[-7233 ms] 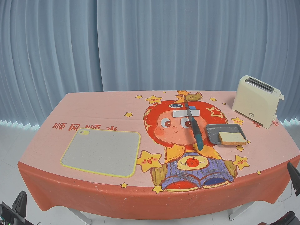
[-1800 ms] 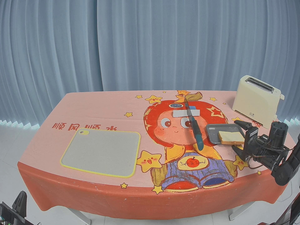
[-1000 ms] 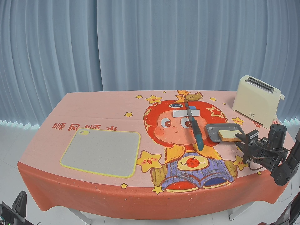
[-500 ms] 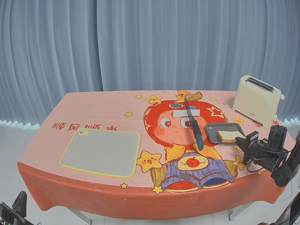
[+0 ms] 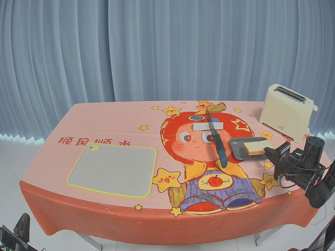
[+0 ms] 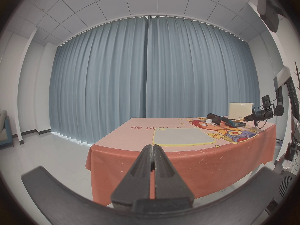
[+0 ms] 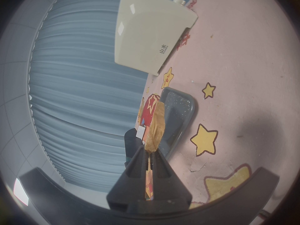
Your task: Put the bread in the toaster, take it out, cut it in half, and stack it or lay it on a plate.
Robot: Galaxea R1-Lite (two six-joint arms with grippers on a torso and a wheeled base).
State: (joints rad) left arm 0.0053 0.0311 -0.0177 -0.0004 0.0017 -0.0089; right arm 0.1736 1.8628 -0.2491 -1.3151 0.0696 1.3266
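The bread [image 5: 255, 146] is seen pinched at its near edge by the right gripper [image 5: 269, 151], its jaws closed almost fully on the crust. The slice is held over the grey tray [image 5: 237, 150], apparently just clear of it, with the toaster [image 5: 286, 111] near by and beyond. Light, soft and easily crushed or torn, the slice is judged best gripped gently at the firmer crust.

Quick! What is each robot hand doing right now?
The left hand is closed, holding nothing.
The right hand is closed on the flat tan slice of bread.
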